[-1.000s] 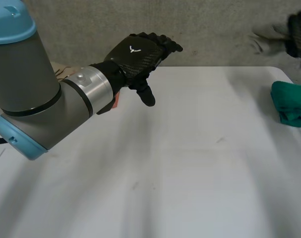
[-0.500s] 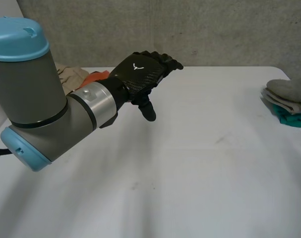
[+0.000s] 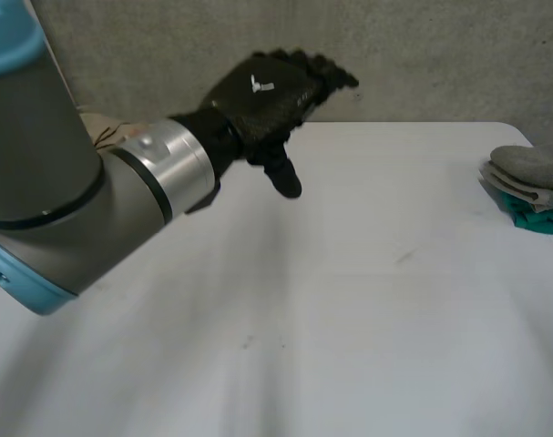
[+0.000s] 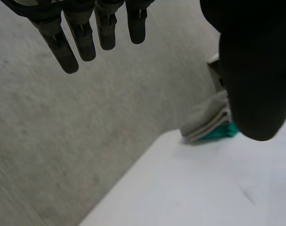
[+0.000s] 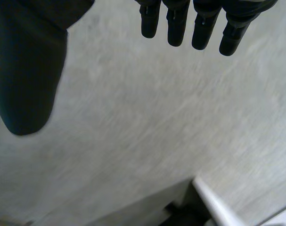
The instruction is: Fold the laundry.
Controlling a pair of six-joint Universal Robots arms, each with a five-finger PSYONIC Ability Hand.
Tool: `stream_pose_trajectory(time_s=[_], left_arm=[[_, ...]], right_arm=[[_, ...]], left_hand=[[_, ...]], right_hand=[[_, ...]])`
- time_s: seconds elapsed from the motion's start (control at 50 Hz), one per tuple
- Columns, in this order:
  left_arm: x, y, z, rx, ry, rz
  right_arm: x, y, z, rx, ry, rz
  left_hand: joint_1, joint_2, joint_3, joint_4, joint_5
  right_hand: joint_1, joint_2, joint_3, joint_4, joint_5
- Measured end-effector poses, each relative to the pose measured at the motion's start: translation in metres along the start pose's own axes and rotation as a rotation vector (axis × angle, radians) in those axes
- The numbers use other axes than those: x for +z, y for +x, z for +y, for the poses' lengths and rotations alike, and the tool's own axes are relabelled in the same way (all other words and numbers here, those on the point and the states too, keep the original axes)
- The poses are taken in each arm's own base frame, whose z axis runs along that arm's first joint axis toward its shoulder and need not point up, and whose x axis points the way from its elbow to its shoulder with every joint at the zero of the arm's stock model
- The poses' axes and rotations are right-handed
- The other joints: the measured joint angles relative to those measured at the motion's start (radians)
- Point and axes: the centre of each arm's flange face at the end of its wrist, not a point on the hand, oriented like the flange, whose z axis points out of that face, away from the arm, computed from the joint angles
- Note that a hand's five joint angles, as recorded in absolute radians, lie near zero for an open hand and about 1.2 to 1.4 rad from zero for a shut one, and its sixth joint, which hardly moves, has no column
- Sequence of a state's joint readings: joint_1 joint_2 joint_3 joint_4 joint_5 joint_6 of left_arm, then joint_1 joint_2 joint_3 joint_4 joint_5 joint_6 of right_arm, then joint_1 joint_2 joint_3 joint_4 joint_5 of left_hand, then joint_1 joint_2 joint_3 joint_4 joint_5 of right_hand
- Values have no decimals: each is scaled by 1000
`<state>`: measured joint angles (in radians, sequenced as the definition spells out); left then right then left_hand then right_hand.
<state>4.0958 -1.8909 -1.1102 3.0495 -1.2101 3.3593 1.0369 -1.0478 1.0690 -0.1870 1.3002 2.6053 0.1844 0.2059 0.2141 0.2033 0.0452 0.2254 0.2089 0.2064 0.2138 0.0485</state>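
**Left hand lifts — folded stack sits at the table's right edge**

Since half a second ago the left hand [image 3: 262, 96] has risen and drifted a little toward the far side of the table [image 3: 349, 319]. Its arm [image 3: 66, 182] now looms closer to the head camera. The grey cloth [image 3: 531, 168] was in the air at the far right a second ago. It now lies where it lay half a second ago — folded on top of the teal cloth [image 3: 538, 218] at the table's right edge, well apart from the left hand.

In the left wrist view we see that hand's fingers [image 4: 84, 40] straight and set apart from the thumb [image 4: 256, 75], holding nothing, with the two-cloth stack beyond the thumb. The right hand [image 5: 27, 66] is likewise relaxed, fingers straight and empty. Behind the left arm we make out a bit of tan cloth [image 3: 98, 126].
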Motion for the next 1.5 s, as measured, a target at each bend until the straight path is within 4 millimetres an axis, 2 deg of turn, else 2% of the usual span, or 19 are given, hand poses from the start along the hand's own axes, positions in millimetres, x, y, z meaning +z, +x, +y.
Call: stream_pose_trajectory(time_s=[0.12,0.18,0.26,0.36,0.42,0.5,0.64,0.7,0.76,0.84,0.9,1.04,1.1,1.12,1.2,1.22,1.24,1.34,1.5], left_arm=[[-2,-28,-33,24,97,-129],[-6,-74,-40,44,111,-337],[-16,-146,-20,96,38,-607],[-23,-204,29,182,-112,-745],[-23,-244,83,260,-229,-775],[-19,-286,150,322,-293,-762],[-16,-328,246,344,-306,-717],[-16,-336,269,344,-304,-717],[-16,-343,286,348,-296,-725],[-11,-344,285,362,-273,-736],[-3,-341,262,388,-227,-751],[14,-304,157,420,-46,-771],[18,-270,111,373,48,-736],[19,-246,86,328,102,-702],[16,-193,47,206,194,-611],[16,-193,47,206,194,-611],[15,-161,34,117,225,-543],[22,-91,43,-61,199,-384],[45,11,139,-212,-106,-182]], right_arm=[[-23,-45,-99,36,318,-48],[-59,-83,-141,108,473,-167],[-112,-139,-163,180,556,-383],[-158,-184,-160,209,549,-563],[-186,-210,-144,193,501,-659],[-203,-229,-120,143,436,-717],[-216,-242,-90,83,354,-756],[-219,-243,-83,79,332,-764],[-224,-245,-75,78,304,-776],[-229,-246,-69,79,284,-787],[-231,-246,-67,80,276,-792],[-230,-244,-68,82,274,-784],[-230,-243,-70,83,276,-774],[-229,-241,-71,83,277,-765],[-227,-237,-75,85,277,-740],[-227,-237,-75,85,277,-740],[-227,-234,-77,86,272,-727],[-228,-231,-78,88,252,-717],[-232,-231,-75,90,211,-740]], left_hand=[[0,0,0,1,0],[0,0,0,0,0],[0,0,0,0,0],[0,0,0,0,0],[0,0,0,0,0],[34,8,4,11,4],[60,35,22,35,22],[110,75,66,82,68],[501,469,457,453,407],[752,800,764,804,710],[870,962,914,975,848],[883,970,942,987,848],[885,973,950,993,848],[885,976,953,993,848],[885,984,965,997,874],[885,984,965,997,874],[885,985,968,997,877],[885,986,970,997,877],[885,980,967,982,877]], right_hand=[[0,0,0,0,0],[0,0,0,0,0],[0,0,0,0,0],[0,-1,0,0,0],[0,-1,0,0,0],[0,-1,0,0,0],[0,-1,0,0,0],[0,-1,0,0,0],[0,-1,0,0,0],[0,-1,0,0,0],[0,-1,0,0,0],[0,-1,0,0,0],[0,-1,0,0,0],[0,-1,0,0,0],[0,-1,0,0,0],[0,-1,0,0,0],[0,-1,0,0,0],[0,-1,0,0,0],[0,-1,0,0,0]])
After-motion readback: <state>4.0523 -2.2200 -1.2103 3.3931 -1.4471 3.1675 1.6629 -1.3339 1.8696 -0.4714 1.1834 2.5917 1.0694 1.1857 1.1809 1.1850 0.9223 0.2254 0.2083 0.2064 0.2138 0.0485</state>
